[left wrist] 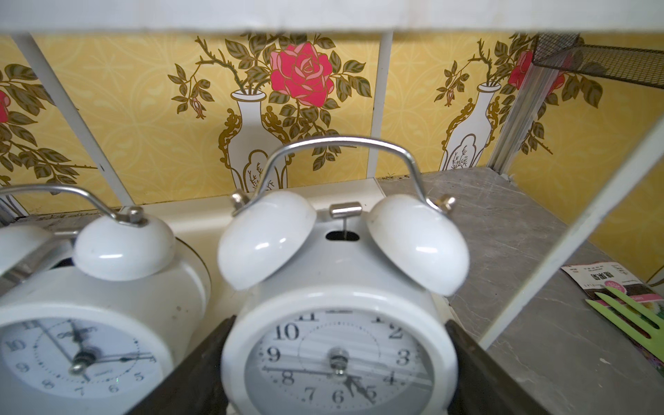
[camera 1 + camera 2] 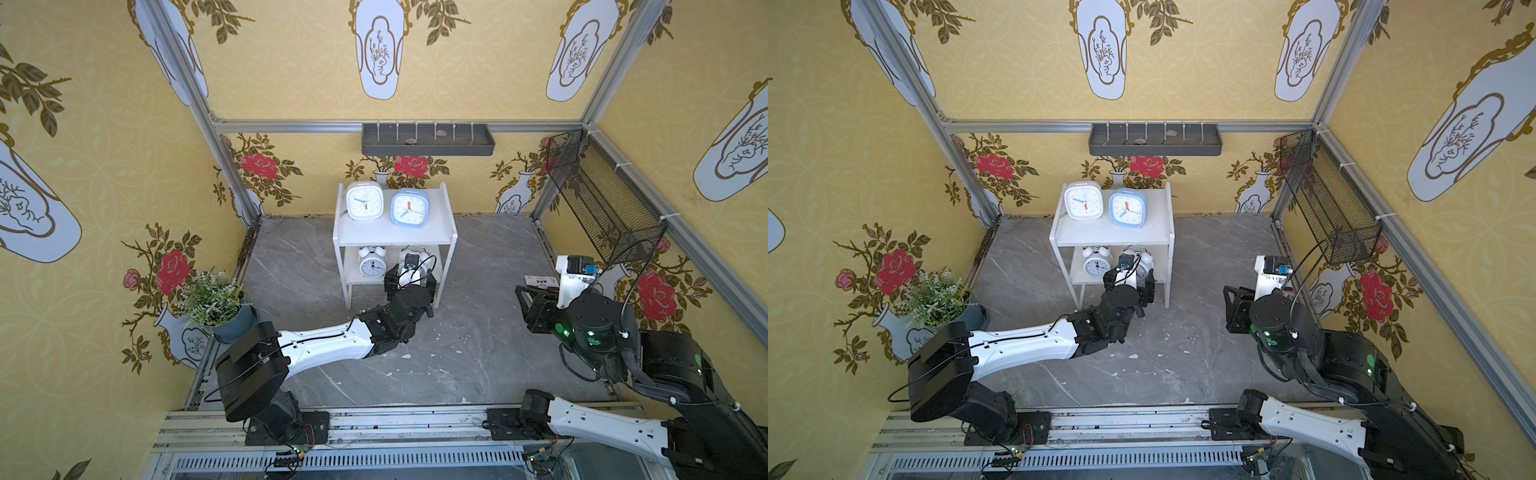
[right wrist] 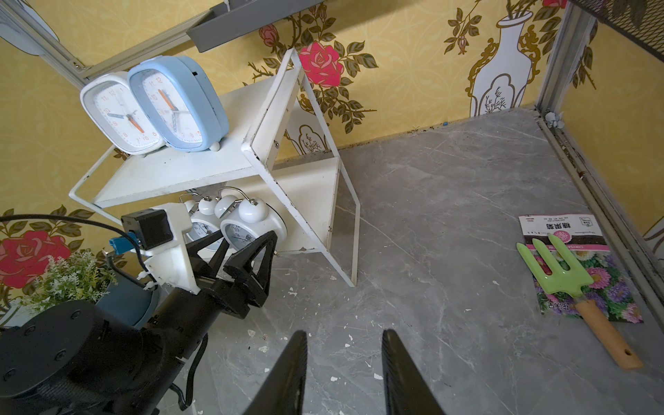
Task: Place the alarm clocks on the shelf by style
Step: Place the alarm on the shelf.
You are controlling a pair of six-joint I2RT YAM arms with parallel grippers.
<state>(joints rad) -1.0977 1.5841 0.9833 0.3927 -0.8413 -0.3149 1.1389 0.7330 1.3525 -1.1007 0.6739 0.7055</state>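
- On the shelf's lower board (image 1: 352, 196), a bell clock (image 1: 337, 298) is being clamped by the left hand (image 3: 248, 235), just beside its twin (image 1: 90, 323).
- Ideally it is being released slowly and squarely, without the twin being nudged.
- Right hand (image 3: 345, 333) is being held apart, empty.

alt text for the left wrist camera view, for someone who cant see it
A round white twin-bell alarm clock fills the view, standing on the lower board of a white shelf with the dark fingers of the left gripper against both its sides. A second matching twin-bell clock stands close beside it, before yellow rose wallpaper.
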